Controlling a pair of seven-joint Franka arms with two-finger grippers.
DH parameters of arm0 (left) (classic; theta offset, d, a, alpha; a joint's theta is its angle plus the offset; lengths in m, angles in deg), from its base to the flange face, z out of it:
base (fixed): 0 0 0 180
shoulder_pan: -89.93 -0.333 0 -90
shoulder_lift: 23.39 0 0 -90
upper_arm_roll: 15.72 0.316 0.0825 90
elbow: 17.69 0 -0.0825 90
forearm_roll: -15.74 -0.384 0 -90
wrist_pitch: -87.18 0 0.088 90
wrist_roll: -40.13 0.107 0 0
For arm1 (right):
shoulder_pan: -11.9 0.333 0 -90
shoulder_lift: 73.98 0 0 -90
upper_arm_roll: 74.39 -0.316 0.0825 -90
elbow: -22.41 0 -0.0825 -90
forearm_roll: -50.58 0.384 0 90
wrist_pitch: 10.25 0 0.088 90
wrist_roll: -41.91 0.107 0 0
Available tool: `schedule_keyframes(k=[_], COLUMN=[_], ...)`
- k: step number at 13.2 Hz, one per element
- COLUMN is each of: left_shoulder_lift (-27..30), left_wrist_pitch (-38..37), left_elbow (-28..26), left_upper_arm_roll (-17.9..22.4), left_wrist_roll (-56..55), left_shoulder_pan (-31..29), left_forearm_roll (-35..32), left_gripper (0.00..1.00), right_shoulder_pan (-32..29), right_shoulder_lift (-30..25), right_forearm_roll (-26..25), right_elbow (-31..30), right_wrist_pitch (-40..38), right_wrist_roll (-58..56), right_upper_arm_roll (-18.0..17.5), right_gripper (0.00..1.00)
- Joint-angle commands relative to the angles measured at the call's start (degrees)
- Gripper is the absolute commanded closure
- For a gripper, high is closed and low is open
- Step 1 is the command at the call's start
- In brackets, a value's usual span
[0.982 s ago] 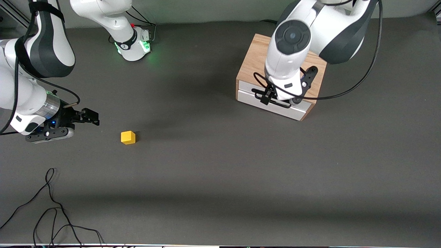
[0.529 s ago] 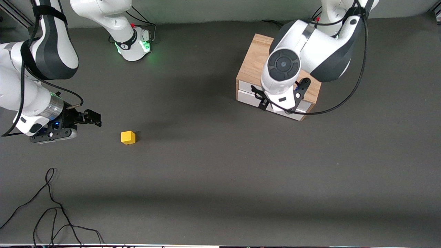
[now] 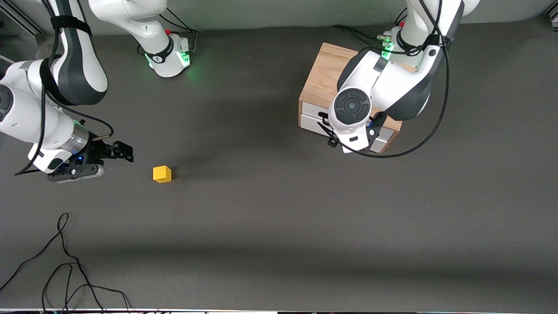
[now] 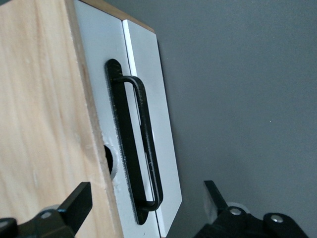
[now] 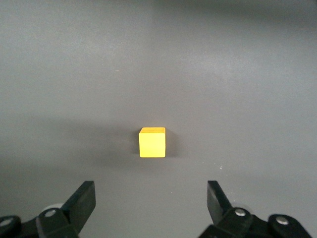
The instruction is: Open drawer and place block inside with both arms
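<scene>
The yellow block [image 3: 161,174] lies on the dark table toward the right arm's end; it also shows in the right wrist view [image 5: 152,143]. My right gripper [image 3: 124,151] is open and empty, high above the table near the block and apart from it, and shows in its wrist view [image 5: 148,198]. The light-wood cabinet [image 3: 322,78] stands toward the left arm's end. Its drawer [image 4: 99,74] is shut, with the black wire handle [image 4: 143,144] on its white front. My left gripper [image 4: 146,201] is open in front of the drawer, its fingers on either side of one end of the handle. The left arm's wrist [image 3: 351,107] hides it from the front camera.
A second white panel [image 4: 156,99] sits beside the handled one on the cabinet front. Loose black cables [image 3: 65,261] lie on the table near the front camera at the right arm's end. The right arm's base [image 3: 168,56] stands at the back edge.
The left arm's hand has dropped lower in front of the cabinet's white panels. The right gripper has crept a little closer to the block. The block has not moved.
</scene>
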Motion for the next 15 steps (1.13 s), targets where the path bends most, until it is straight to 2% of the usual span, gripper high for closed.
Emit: schedule_keyframes(k=[1, 6, 15], left_shoulder_lift=[1.19, 1.1, -2.06], left_wrist_pitch=[2.7, 6.83, 9.47], left_elbow=[-2.93, -6.27, -7.06], left_upper_arm_roll=[0.22, 0.22, 0.31], left_wrist_roll=[-0.3, -1.27, -5.22], left_shoulder_pan=[0.15, 0.41, 0.76], left_forearm_roll=[0.24, 0.07, -0.64], left_gripper=[0.0, 0.0, 0.0], right_shoulder_pan=[0.5, 0.94, 1.2], right_shoulder_lift=[-0.78, -0.34, 0.44], right_forearm_roll=[0.03, 0.03, 0.03], right_elbow=[-2.81, -3.96, -4.93], right_wrist_pitch=[2.92, 4.85, 7.84], right_wrist_roll=[-1.41, -1.32, -1.32], right_upper_arm_roll=[0.24, 0.24, 0.15], right_gripper=[0.0, 0.0, 0.0])
